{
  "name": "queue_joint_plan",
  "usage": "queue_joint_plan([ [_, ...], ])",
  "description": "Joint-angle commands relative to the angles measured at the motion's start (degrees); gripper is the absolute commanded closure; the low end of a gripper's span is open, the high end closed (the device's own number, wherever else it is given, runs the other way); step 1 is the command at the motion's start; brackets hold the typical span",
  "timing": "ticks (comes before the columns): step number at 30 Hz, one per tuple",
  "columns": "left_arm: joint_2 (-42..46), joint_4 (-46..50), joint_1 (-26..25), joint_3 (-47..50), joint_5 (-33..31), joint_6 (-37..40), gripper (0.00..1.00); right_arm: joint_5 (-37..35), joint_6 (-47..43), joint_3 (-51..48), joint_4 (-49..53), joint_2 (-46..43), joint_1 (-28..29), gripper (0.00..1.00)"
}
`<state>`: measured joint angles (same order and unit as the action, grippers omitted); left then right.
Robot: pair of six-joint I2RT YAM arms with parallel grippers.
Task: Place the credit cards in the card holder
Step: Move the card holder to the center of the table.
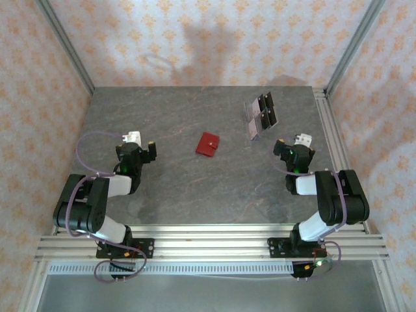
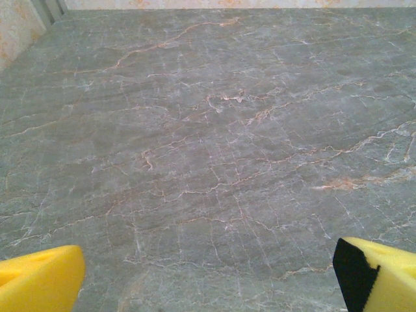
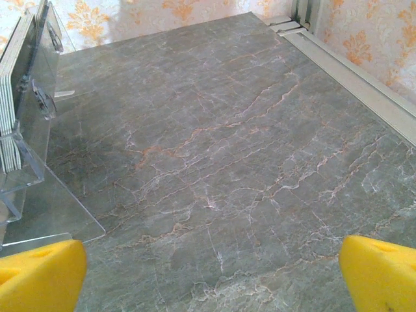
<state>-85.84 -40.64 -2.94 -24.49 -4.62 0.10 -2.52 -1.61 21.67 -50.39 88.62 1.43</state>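
The card holder is a small red wallet lying shut in the middle of the grey marble table. The credit cards are several grey cards standing in a clear acrylic rack at the back right; their edges show at the left of the right wrist view. My left gripper is open, well to the left of the wallet, with bare table between its yellow fingertips. My right gripper is open, just in front and right of the rack, its yellow fingertips wide apart over bare marble.
The clear rack has a flat base plate reaching toward my right gripper. An aluminium frame rail runs along the table's right edge. Patterned walls close the back and sides.
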Motion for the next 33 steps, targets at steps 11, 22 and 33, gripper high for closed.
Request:
queue_joint_plan([
  [11, 17.77, 25.41, 0.28, -5.88, -6.27, -5.93, 0.00, -13.16, 12.06, 5.58, 24.53, -20.28, -0.35, 0.01],
  [22, 21.24, 51.33, -1.09, -21.45, -7.05, -20.75, 0.00, 14.22, 29.04, 18.49, 49.21, -31.19, -0.30, 0.02],
  [33, 12.76, 70.83, -8.69, -34.16, -1.37, -26.03, 0.00, 20.68, 30.11, 38.39, 72.47, -13.27, 11.79, 0.25],
])
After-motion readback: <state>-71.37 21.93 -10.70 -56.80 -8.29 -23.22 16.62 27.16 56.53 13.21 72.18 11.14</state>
